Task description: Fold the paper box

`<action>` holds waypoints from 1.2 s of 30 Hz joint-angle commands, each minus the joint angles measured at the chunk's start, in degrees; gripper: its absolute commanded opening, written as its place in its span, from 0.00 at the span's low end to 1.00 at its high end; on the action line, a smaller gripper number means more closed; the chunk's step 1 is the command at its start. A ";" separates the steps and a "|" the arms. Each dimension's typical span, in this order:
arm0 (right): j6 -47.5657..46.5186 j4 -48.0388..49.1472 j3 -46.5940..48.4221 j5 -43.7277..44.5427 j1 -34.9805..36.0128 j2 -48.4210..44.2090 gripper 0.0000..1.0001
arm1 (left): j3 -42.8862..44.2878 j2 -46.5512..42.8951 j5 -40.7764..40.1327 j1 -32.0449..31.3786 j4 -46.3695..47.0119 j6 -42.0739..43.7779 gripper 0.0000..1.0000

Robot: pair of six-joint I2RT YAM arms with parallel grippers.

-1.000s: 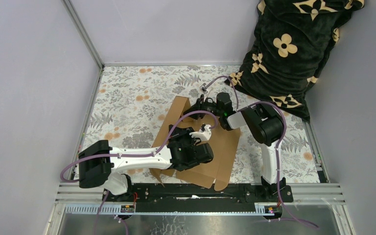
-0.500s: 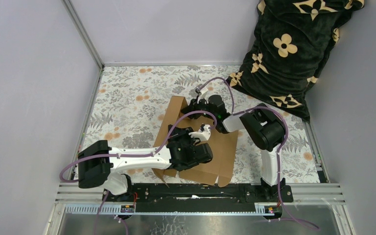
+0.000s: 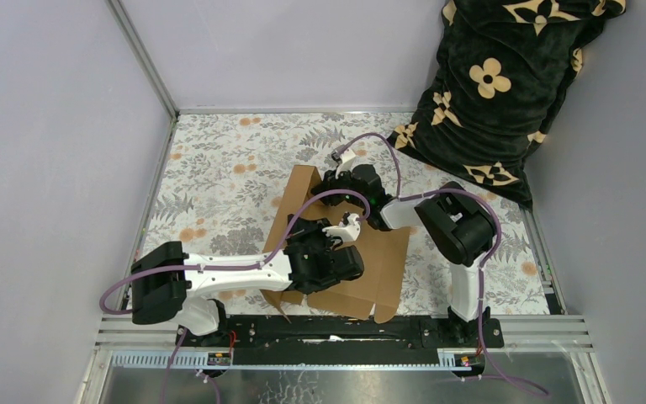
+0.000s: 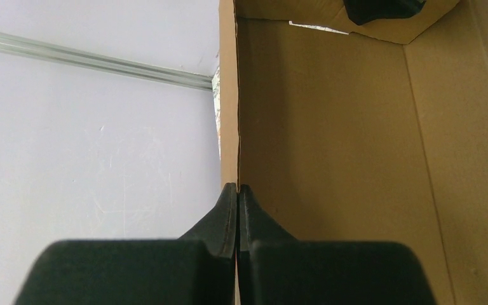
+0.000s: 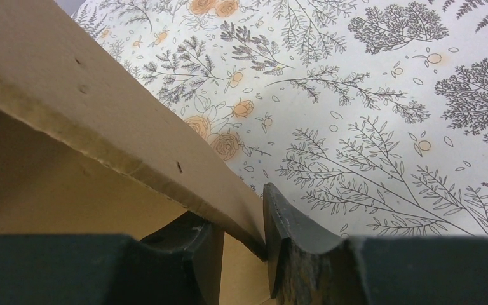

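Floral tablecloth (image 3: 219,160) covers the table, with plain pale walls on three sides and a black blanket with tan flowers (image 3: 496,84) bunched in the far right corner. the paper box (image 3: 383,269) sits mid-table just ahead of the arm bases. It is partly formed: base panel flat on the cloth, a couple of walls raised, loose flaps sticking out at the near edge. Both arms reach in over it, left arm from the left across the near half, right arm bent back over the far half. left gripper (image 4: 237,190): fingers fully together, only a thin seam between them. The tips sit right at the edge of an upright cardboard wall, with the box interior to the right of that wall in the left wrist view. Can't tell whether any cardboard is actually nipped in the seam. right gripper (image 5: 238,216): closed onto a cardboard wall at the far side of the box. The panel edge runs diagonally down into the gap, with one finger (image 5: 187,241) on the inner brown face and the other (image 5: 292,235) on the outer side over the cloth. There is a visible gap beside the board, so the opening is wider than one board thickness.
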 commanded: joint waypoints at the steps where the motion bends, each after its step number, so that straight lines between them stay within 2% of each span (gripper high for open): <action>1: 0.95 -7.55 1.12 13.04 -1.04 -0.79 0.15 | -1.39 -0.58 7.16 -1.00 2.39 -4.55 0.00; 6: 3.64 -6.55 0.79 8.44 -0.99 -0.72 0.15 | -0.18 -0.60 6.04 -0.99 1.78 -5.03 0.02; 9: 4.79 -5.57 -0.40 7.34 -0.84 -1.30 0.14 | 1.59 -0.59 5.16 -0.99 1.15 -5.54 0.22; 13: 5.50 -5.57 -2.57 8.36 -0.28 -2.91 0.12 | 3.74 -1.17 4.81 -0.99 0.81 -6.42 0.35; 27: 7.47 -7.72 -9.52 19.72 3.25 -7.91 0.09 | 6.21 -4.10 1.10 -1.02 1.17 -9.76 0.46; 36: 7.80 -12.40 -16.36 28.40 4.93 -16.35 0.05 | 8.70 -8.42 -1.82 -0.99 3.33 -11.43 0.50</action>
